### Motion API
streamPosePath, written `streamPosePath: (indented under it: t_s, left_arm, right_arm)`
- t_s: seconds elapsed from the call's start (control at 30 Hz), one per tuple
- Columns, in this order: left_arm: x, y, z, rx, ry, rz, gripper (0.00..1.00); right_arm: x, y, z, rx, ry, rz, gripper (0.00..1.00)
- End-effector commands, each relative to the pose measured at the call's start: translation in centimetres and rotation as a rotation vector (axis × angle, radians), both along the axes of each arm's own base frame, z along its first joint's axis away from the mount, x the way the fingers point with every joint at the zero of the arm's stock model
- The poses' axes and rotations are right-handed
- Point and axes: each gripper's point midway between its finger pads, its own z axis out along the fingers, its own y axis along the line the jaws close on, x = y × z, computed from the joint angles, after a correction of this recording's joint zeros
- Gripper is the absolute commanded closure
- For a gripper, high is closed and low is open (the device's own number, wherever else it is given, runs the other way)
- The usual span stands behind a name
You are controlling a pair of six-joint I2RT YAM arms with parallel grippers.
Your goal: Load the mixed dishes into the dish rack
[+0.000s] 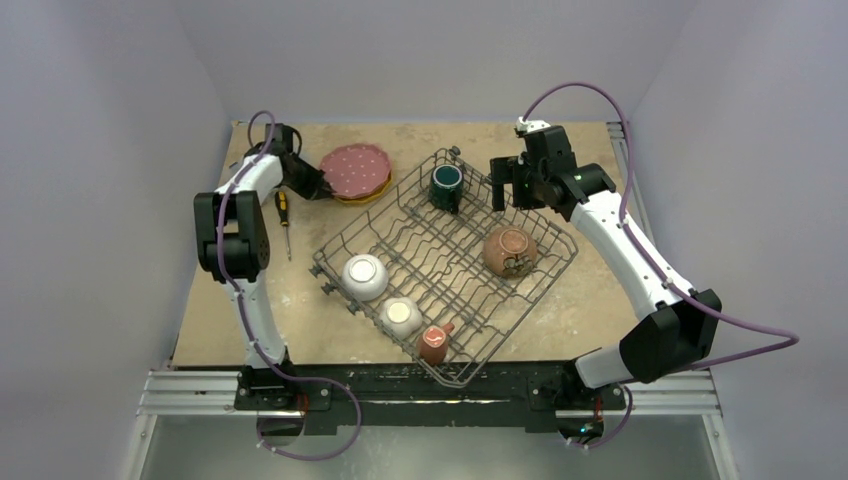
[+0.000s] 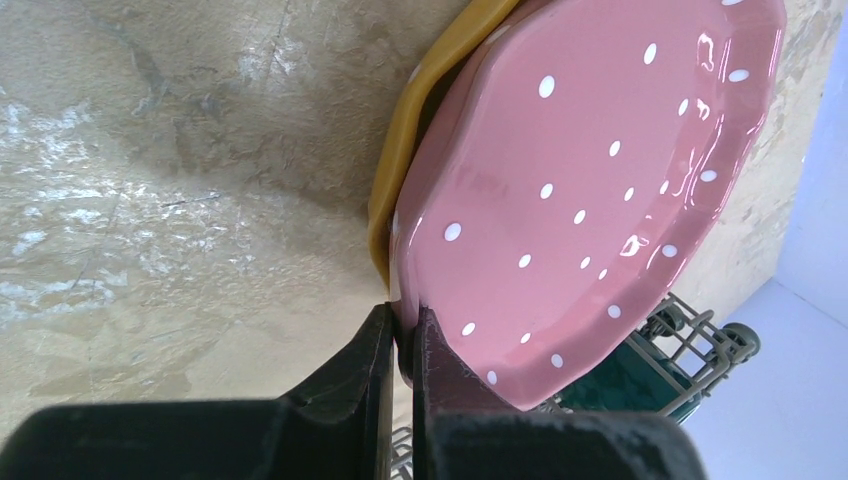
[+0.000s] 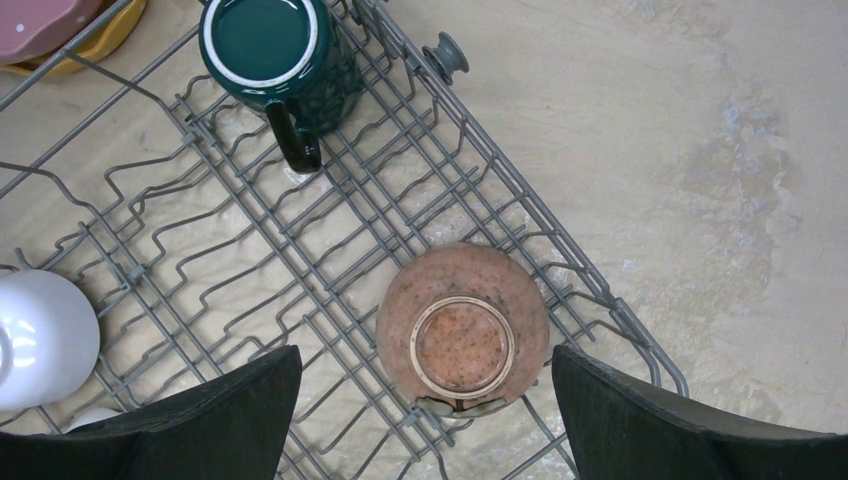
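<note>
As left fingers [image 2: 362, 372] pinch pink plate [image 2: 590, 180], edgewise

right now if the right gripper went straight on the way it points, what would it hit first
Most likely the brown bowl, upside down in the dish rack: the right wrist view shows it centred ahead of the open right gripper. Nothing shows in between, though depth is unclear.

It was a robot lab: a left arm [image 1: 243, 250] and a right arm [image 1: 630, 250] stood bolted near a worn table [image 1: 590, 310], plain walls [image 1: 420, 60] around.
</note>
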Motion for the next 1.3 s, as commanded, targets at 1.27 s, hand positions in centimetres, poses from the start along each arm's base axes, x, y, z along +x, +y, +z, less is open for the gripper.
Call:
streamPosePath:
  t_s: [1.27]
  left_arm:
    - [-5.0,-2.3,24.8,-0.046,-0.584,-0.126,1.0]
  right_arm:
    - [-1.3,3.0,4.4,0.182,-0.079,0.12,0.03]
